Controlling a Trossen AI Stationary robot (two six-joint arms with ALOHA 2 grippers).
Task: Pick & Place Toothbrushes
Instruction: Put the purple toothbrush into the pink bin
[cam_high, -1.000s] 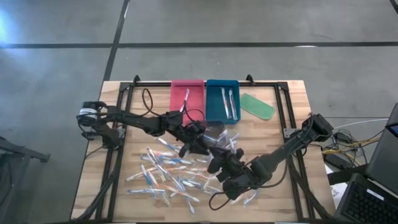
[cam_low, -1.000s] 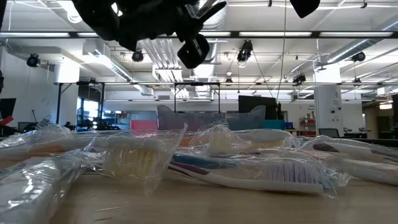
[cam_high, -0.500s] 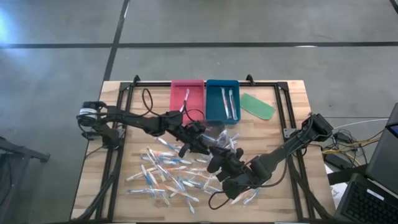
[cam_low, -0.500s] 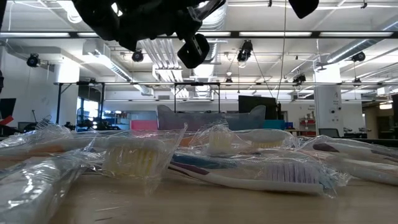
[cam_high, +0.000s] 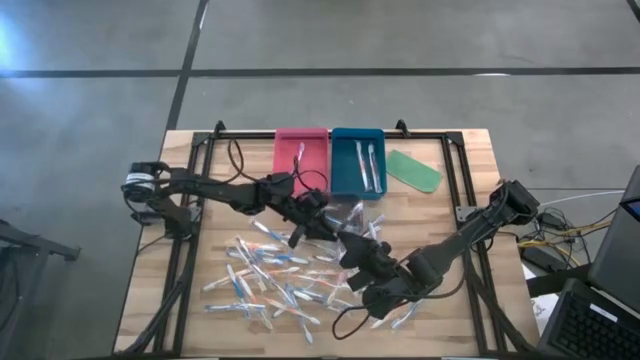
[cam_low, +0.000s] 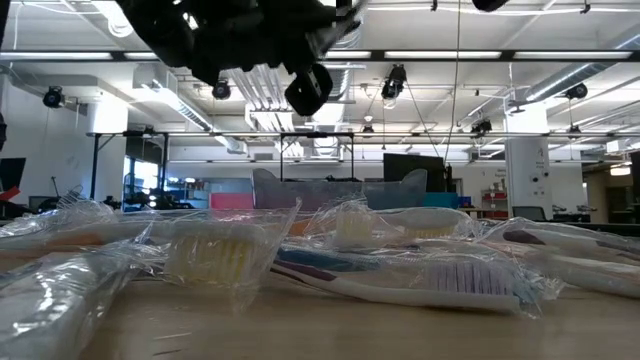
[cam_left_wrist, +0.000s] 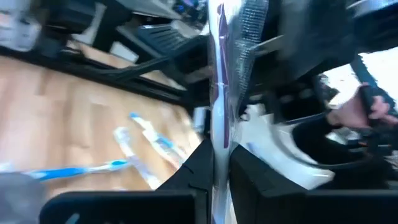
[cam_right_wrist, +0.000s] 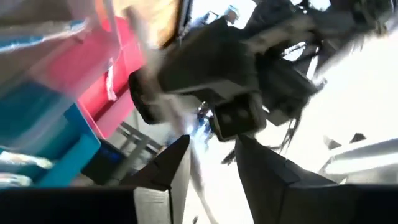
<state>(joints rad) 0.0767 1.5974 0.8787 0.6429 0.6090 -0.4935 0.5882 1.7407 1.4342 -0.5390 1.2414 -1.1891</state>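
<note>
Wrapped toothbrush (cam_left_wrist: 219, 74) clamped in left gripper (cam_left_wrist: 219, 163), raised mid-table near trays | right gripper (cam_right_wrist: 211, 149) now parted, where closed a second ago | handover apparently complete | next: carry to red tray (cam_high: 300, 160) or blue tray (cam_high: 358, 165)

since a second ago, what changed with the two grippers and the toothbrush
The left gripper has clamped on a wrapped toothbrush and drawn it slightly toward the trays. The right gripper has opened and let it go. The red tray, blue tray and the toothbrush pile stayed put.
</note>
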